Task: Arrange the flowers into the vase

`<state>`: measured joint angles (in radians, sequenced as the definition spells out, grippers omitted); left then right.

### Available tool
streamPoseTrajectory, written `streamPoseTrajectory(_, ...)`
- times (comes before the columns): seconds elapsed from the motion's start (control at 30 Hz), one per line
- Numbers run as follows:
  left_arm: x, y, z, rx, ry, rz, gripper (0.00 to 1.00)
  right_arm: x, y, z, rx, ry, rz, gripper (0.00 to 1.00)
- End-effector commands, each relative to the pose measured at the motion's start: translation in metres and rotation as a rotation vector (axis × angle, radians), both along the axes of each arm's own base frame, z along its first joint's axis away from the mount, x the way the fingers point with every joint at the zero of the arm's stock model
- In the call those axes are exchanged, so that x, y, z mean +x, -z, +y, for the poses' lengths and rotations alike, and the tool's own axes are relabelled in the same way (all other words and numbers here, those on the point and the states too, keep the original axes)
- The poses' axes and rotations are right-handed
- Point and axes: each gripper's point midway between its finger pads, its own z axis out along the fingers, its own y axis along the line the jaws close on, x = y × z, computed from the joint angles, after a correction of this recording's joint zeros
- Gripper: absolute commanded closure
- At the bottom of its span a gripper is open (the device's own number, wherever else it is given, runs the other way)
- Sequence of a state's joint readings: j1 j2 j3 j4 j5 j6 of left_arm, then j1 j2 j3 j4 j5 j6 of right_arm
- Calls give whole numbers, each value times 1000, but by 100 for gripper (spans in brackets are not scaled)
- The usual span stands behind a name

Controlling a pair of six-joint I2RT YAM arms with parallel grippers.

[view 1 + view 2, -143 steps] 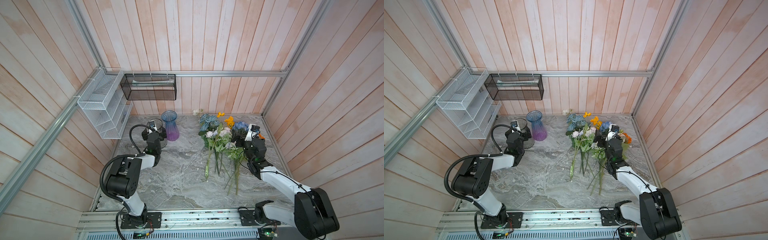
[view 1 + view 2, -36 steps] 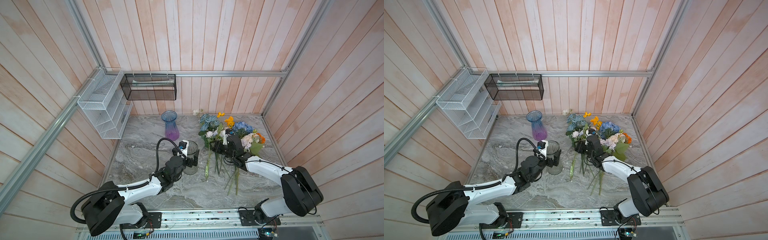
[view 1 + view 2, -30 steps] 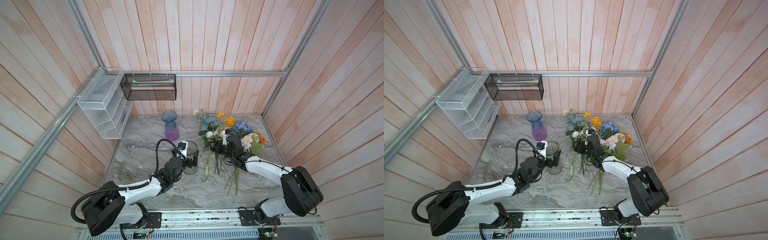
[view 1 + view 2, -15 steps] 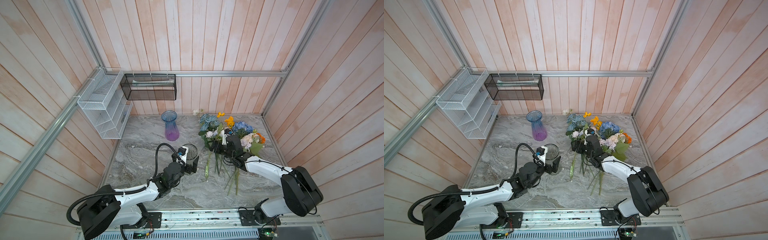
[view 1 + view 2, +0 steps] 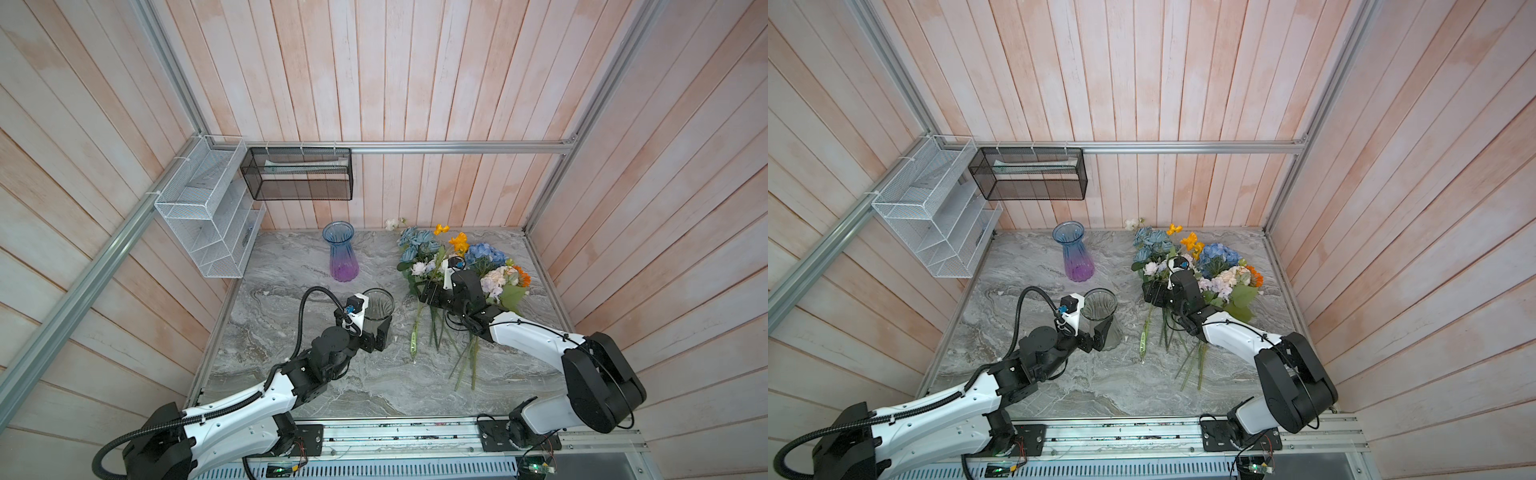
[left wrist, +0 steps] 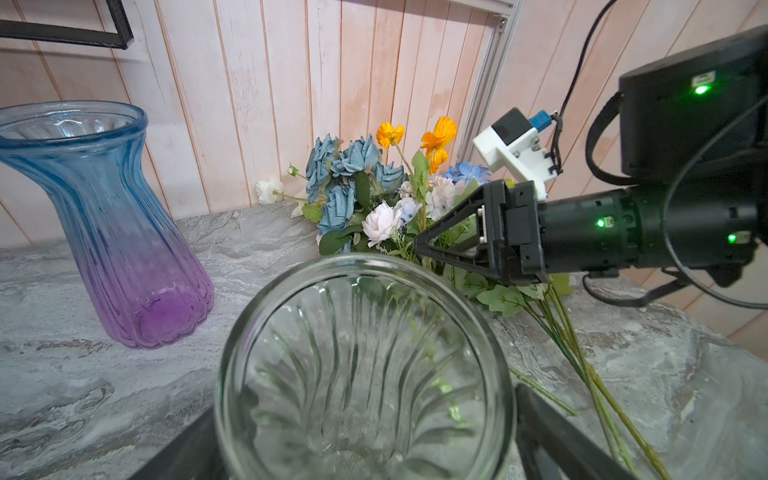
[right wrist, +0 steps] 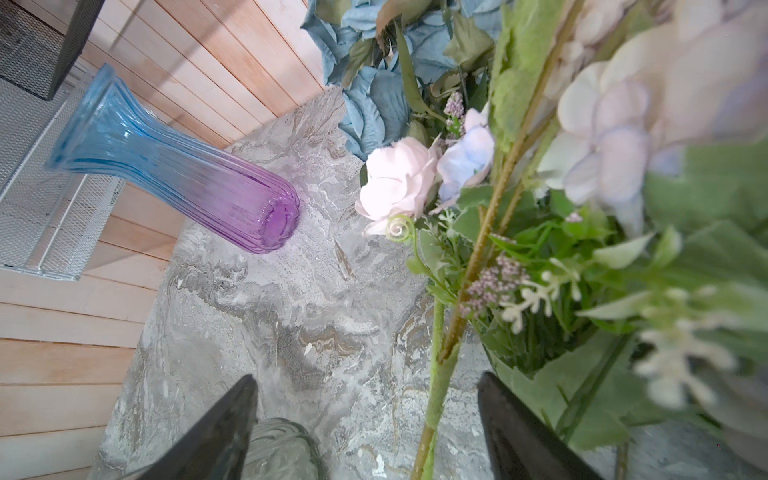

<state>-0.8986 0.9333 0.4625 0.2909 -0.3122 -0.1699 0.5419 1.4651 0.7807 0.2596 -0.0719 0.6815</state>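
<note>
Both arms have shifted since the earliest look. The clear glass vase (image 5: 378, 305), which then stood at the back left next to the blue-and-purple vase (image 5: 341, 257), now stands upright mid-table just beside the flowers (image 5: 478, 255). The right gripper (image 5: 426, 293) has crossed from the pile's right edge to its left. The flowers lie in a heap at the back right of the marble tabletop (image 5: 270, 316), heads toward the wall and stems fanned toward the robot; none is in a vase yet. The right gripper hangs low over the heap's left edge with its fingers apart, and one fuzzy green stem (image 7: 436, 386) runs between them without either finger visibly touching it. The left gripper (image 5: 372, 332) sits at the clear vase's upper body, fingers spread wide to either side; they look released rather than clamped, though light contact with the glass is hard to rule out. The step in hand, I judge, is taking the first stem. The next move calls for closing on that one stem below its leaves and lifting it clear of tangled neighbours. It then has to be turned stem-down and lowered into the vase's mouth while the left arm steadies the glass.
</note>
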Motion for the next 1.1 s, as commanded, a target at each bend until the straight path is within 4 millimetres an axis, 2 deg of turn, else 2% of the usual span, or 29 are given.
streamPoseTrajectory(0.0, -6, -26, -3, -25, 43, -14, 0, 7, -2, 2, -9, 22, 4, 24)
streamPoseTrajectory(0.13, -5, -45, -2, -39, 40, -51, 0, 9, 7, 2, -12, 32, 25, 30)
streamPoseTrajectory(0.27, 6, -73, 9, -72, 2, -100, 0, 12, 18, 0, -31, 52, 44, 33)
streamPoseTrajectory(0.4, 24, -97, 25, -126, -40, -134, 0, 14, 30, -1, -44, 66, 68, 36)
streamPoseTrajectory(0.5, 42, -104, 40, -150, -101, -155, 0, 15, 37, -4, -45, 82, 78, 39)
streamPoseTrajectory(0.6, 62, -104, 55, -195, -154, -128, 0, 16, 41, -1, -34, 82, 82, 43)
streamPoseTrajectory(0.73, 85, -90, 69, -250, -200, -52, 0, 17, 49, 3, -26, 72, 102, 48)
streamPoseTrajectory(0.9, 90, -76, 71, -242, -211, -7, 0, 16, 58, 6, -9, 58, 124, 58)
streamPoseTrajectory(1.07, 90, -62, 74, -238, -227, 25, 0, 16, 53, 10, 14, 43, 113, 75)
